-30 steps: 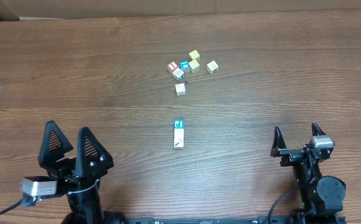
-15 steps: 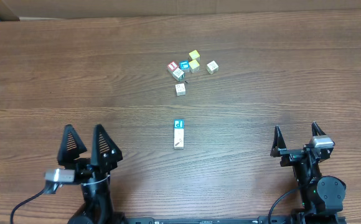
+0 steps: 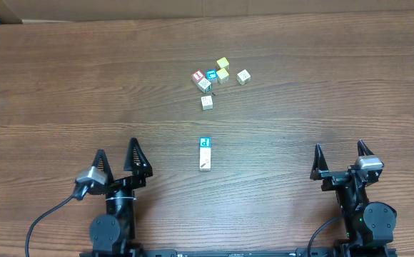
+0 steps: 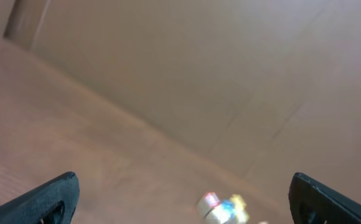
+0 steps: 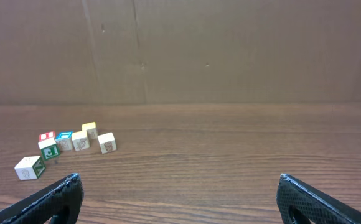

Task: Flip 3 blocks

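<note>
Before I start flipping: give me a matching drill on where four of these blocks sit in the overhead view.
Things:
1. blue-letter block
2. red-faced cube
3. farther yellow cube
4. lone pale cube

Places:
A. farthest from the robot
B. far end of the mid-table row
C. alone, between the cluster and the row
D. left edge of the cluster

Pairs: 1-B, 2-D, 3-A, 4-C.
</note>
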Robot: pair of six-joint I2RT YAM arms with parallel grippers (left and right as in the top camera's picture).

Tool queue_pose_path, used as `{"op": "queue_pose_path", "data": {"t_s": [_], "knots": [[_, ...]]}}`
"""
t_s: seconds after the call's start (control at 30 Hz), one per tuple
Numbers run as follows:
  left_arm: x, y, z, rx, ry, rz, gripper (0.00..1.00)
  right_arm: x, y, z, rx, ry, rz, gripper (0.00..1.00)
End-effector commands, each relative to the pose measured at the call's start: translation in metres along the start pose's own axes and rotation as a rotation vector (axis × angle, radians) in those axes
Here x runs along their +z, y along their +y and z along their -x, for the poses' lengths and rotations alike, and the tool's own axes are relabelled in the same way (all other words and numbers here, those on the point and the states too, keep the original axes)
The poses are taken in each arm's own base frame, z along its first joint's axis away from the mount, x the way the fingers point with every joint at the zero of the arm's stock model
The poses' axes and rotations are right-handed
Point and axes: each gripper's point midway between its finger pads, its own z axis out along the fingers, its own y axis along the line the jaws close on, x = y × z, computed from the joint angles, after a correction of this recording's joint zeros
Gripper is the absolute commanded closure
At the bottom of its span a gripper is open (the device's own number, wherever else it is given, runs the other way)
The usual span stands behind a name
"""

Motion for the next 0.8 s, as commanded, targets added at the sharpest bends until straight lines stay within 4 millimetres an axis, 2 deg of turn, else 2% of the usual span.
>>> {"op": "queue_pose_path", "data": {"t_s": [0.0, 0.1, 0.27, 0.77], "knots": [[-0.001, 0.006, -0.017, 0.073, 0.070, 0.013, 0.00, 0.000, -0.001, -0.001, -0.004, -0.006, 0.000, 0.00], [-0.002, 0.005, -0.031, 0.150, 0.134, -0.012, 0.00, 0.000, -0.001, -0.001, -0.004, -0.006, 0.000, 0.00], [-0.005, -0.007, -0.042, 0.275, 0.183, -0.103, 0.00, 0.000, -0.001, -0.001, -0.004, -0.006, 0.000, 0.00], [-0.005, -0.008, -0.043, 0.291, 0.187, -0.111, 0.00, 0.000, -0.001, -0.001, -0.004, -0.006, 0.000, 0.00]]}}
